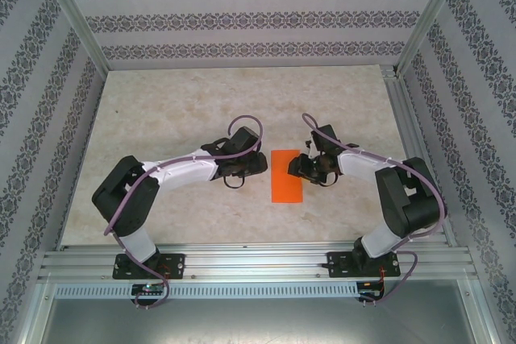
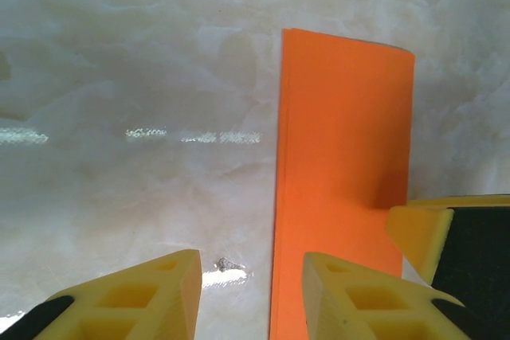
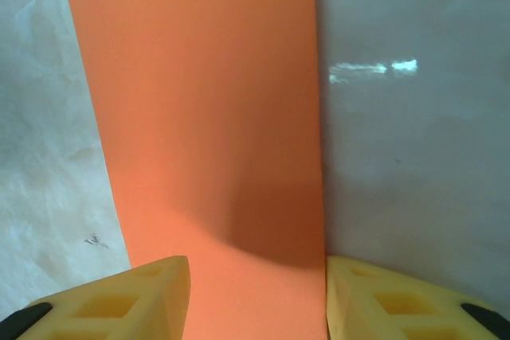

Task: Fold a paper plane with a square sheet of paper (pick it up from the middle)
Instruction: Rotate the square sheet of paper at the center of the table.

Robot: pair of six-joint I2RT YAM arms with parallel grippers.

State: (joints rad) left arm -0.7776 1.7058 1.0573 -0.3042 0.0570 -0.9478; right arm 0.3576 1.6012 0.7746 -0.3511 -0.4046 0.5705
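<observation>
As the orange sheet [image 1: 286, 176] lies folded on the bench [image 1: 177, 118], left fingers [image 2: 135, 300] part-open beside it, right fingers [image 3: 119, 300] apart over it, both empty.

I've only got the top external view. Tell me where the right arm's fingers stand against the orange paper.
Observer: In the right wrist view the right gripper is open. One of its fingers covers one long edge of the orange paper, and the other sits right at the opposite edge.
Operator: Now give me the left side.
Observer: The left gripper is open too. One finger is over the paper, inside the long edge facing the left arm, and the other is over bare table.
Operator: Check that edge for layers.
Observer: A thin second line runs along it, so the paper looks doubled there.
</observation>
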